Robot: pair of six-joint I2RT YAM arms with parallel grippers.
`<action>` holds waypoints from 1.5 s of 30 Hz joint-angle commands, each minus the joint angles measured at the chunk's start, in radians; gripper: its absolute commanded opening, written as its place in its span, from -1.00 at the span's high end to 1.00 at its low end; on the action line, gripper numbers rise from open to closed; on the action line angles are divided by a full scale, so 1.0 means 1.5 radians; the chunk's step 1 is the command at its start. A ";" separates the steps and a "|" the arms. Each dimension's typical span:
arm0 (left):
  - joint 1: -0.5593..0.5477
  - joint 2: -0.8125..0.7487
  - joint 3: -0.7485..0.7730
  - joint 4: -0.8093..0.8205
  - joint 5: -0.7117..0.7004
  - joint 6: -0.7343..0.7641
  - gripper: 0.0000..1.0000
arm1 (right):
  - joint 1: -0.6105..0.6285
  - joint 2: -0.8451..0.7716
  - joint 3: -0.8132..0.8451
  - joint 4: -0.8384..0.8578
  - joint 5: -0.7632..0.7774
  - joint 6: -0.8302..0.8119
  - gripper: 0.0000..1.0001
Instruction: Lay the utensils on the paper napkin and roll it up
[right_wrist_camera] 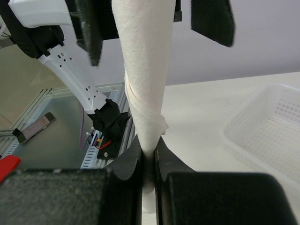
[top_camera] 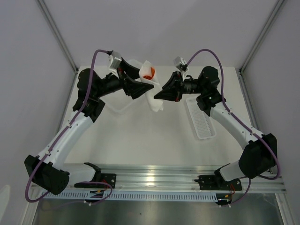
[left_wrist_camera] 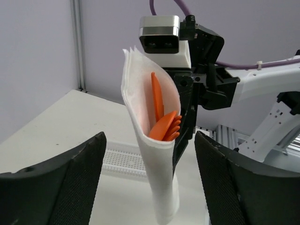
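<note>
The paper napkin (left_wrist_camera: 154, 154) is rolled into a cone and held upright above the table. The orange-red utensils (left_wrist_camera: 163, 123) stick out of its open top, also seen from above (top_camera: 151, 72). My right gripper (right_wrist_camera: 149, 157) is shut on the lower, narrow part of the napkin roll (right_wrist_camera: 143, 70). In the top view the right gripper (top_camera: 161, 95) is beside the roll (top_camera: 154, 101). My left gripper (left_wrist_camera: 149, 187) stands open, its two fingers wide on either side of the roll without touching it. From above, the left gripper (top_camera: 143, 86) is level with the roll's upper part.
A white mesh basket (right_wrist_camera: 267, 126) lies on the table beyond the roll, partly hidden under the left arm in the top view (top_camera: 119, 107). A narrow white plastic tray (top_camera: 200, 119) lies under the right arm. Grey walls close in the far side.
</note>
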 commanded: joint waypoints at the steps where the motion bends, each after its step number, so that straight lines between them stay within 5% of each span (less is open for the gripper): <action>1: 0.008 -0.021 0.016 0.011 -0.003 0.010 -0.77 | -0.002 0.007 0.006 0.065 0.003 0.027 1.00; 3: 0.008 -0.026 0.013 -0.002 -0.009 0.022 -0.99 | -0.003 0.020 0.024 0.056 0.035 0.033 1.00; 7: 0.009 -0.043 0.009 -0.068 -0.069 0.078 -0.99 | -0.002 0.073 0.053 0.076 0.087 0.090 1.00; 14: 0.012 -0.092 -0.023 -0.166 -0.339 0.221 -0.99 | 0.003 0.178 0.102 0.231 0.181 0.260 1.00; 19: 0.011 -0.133 -0.072 -0.180 -0.515 0.291 -0.99 | 0.014 0.278 0.194 0.160 0.309 0.287 1.00; 23: 0.012 -0.169 -0.109 -0.179 -0.545 0.325 -0.99 | 0.016 0.390 0.271 0.187 0.402 0.399 1.00; 30: 0.012 -0.188 -0.158 -0.216 -0.633 0.390 -0.49 | 0.039 0.512 0.379 0.134 0.595 0.507 1.00; 38: 0.021 -0.155 -0.165 -0.295 -0.663 0.377 -0.51 | 0.097 0.690 0.673 -0.080 0.765 0.513 1.00; 45: 0.028 -0.140 -0.163 -0.335 -0.675 0.356 -0.54 | 0.123 0.758 0.739 -0.166 0.883 0.605 1.00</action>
